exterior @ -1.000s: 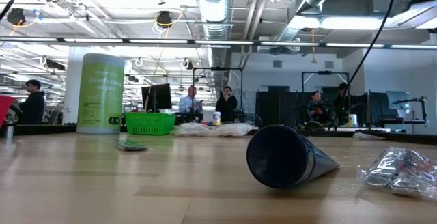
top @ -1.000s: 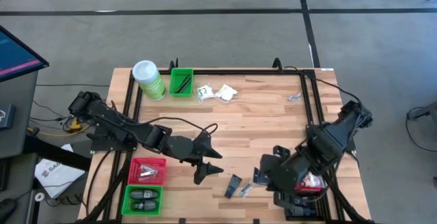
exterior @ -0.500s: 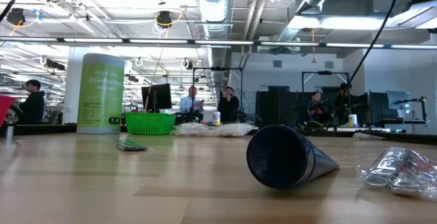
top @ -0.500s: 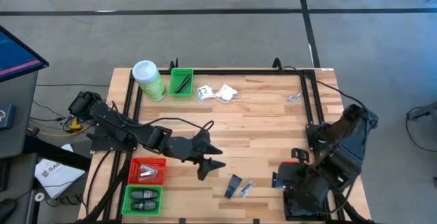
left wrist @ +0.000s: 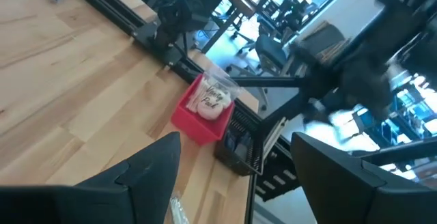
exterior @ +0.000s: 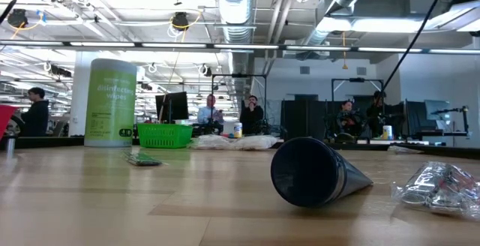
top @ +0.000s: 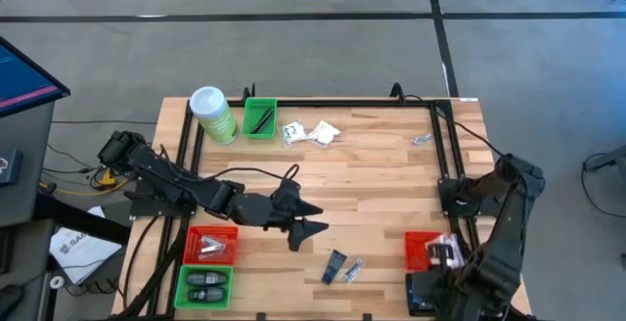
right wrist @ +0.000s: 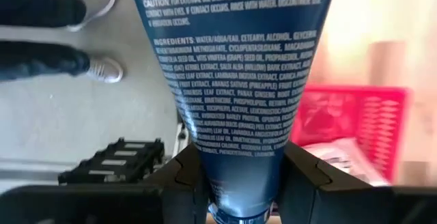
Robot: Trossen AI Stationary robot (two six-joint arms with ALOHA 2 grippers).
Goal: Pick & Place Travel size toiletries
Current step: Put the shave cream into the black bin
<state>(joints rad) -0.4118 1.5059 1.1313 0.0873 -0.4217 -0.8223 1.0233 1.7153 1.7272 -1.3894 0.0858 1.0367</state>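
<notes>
Smooth wooden table [top: 372, 179], glossy blue tube [right wrist: 232, 67], seemingly plastic.

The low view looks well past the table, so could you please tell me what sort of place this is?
Probably an open-plan industrial lab or workshop: exposed ceiling ducts, seated people at monitors, and a bare concrete floor around the table.

Left gripper [top: 306, 225] fingers spread (mid-table); right fingers [right wrist: 186, 176] clamped.
</notes>
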